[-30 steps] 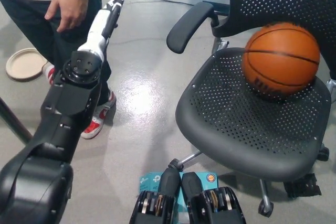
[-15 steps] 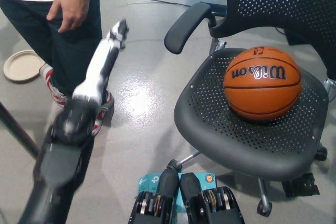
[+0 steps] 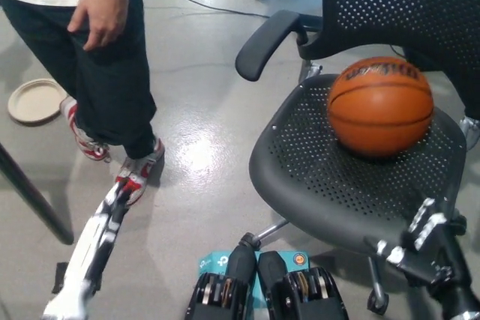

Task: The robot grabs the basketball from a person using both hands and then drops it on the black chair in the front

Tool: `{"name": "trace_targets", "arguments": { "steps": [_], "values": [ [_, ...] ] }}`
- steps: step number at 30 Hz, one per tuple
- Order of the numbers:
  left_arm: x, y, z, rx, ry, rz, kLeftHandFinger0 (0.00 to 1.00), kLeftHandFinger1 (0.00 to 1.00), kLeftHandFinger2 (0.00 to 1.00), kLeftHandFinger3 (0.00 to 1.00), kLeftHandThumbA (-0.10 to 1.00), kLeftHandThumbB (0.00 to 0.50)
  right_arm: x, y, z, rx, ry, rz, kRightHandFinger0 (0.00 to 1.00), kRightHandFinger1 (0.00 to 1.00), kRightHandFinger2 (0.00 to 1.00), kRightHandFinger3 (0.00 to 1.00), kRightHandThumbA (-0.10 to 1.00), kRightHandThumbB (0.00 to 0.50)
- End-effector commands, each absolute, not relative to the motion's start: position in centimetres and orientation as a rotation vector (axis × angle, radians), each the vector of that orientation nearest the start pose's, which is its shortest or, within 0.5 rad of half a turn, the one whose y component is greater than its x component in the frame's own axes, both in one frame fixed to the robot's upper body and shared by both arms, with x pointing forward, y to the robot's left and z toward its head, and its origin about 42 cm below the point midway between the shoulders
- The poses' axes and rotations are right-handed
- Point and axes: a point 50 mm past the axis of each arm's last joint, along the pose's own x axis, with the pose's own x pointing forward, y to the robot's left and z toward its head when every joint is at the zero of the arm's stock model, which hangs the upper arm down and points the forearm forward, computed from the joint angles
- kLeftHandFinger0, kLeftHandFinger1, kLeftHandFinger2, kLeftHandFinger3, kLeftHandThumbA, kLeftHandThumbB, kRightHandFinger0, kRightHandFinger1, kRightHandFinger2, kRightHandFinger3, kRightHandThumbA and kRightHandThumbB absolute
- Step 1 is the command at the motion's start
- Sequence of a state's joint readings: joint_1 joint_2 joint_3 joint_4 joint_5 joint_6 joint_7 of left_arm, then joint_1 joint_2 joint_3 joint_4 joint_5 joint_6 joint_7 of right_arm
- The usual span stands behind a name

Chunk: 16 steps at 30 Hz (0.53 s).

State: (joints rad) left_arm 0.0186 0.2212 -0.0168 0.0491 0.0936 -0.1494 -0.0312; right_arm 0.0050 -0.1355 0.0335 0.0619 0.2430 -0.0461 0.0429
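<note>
The basketball sits on the perforated seat of the black chair, toward the rear of the seat and close to the mesh backrest. Being round it has no long axis; its printed lettering faces up and away, along the top edge, and its black seams run roughly level across the near face. No hand touches it. The chair's armrest juts out toward picture left, and part of its wheeled base shows beneath the seat.

The black right hand is low at the bottom right, in front of the seat's near edge and well apart from the ball, fingers spread and holding nothing. The white left hand hangs low at the lower left, blurred, pointing up toward the person's red and white shoe; whether its fingers are apart or closed I cannot tell.

The person stands at the upper left in dark trousers, one hand hanging loose. A round tan plate lies on the grey floor beside them
</note>
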Motion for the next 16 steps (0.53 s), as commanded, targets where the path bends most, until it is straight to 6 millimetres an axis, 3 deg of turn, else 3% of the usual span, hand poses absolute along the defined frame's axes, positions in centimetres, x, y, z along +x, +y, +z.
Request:
{"name": "trace_targets", "arguments": {
  "steps": [1,4,7,9,13,16],
  "values": [
    [26.8,28.5,9.6,0.298,-0.194,-0.038,1.00,1.00,1.00,1.00,1.00,0.214,27.7,-24.1,7.8,0.078,-0.087,0.107,1.00,1.00,1.00,1.00,1.00,0.163],
    [25.6,28.5,8.1,0.303,-0.162,-0.025,1.00,1.00,1.00,1.00,1.00,0.220,26.8,-24.4,6.1,0.079,-0.055,0.094,1.00,1.00,1.00,1.00,1.00,0.172],
    [24.9,28.8,6.6,0.311,-0.143,-0.017,1.00,1.00,1.00,1.00,1.00,0.195,26.4,-24.5,4.2,0.101,-0.011,0.073,1.00,1.00,1.00,1.00,1.00,0.202],
    [24.9,28.9,6.2,0.308,-0.131,-0.013,1.00,1.00,1.00,1.00,1.00,0.199,26.3,-24.7,3.8,0.093,-0.003,0.071,1.00,1.00,1.00,1.00,1.00,0.203],
    [25.0,28.7,5.7,0.310,-0.116,-0.016,1.00,1.00,1.00,1.00,1.00,0.258,26.4,-25.2,3.8,0.090,0.006,0.064,1.00,1.00,1.00,1.00,1.00,0.220],
    [24.9,28.6,5.4,0.329,-0.116,-0.027,1.00,1.00,1.00,1.00,1.00,0.254,26.1,-25.3,3.6,0.089,0.011,0.072,1.00,1.00,1.00,1.00,1.00,0.211]
  ]
}}
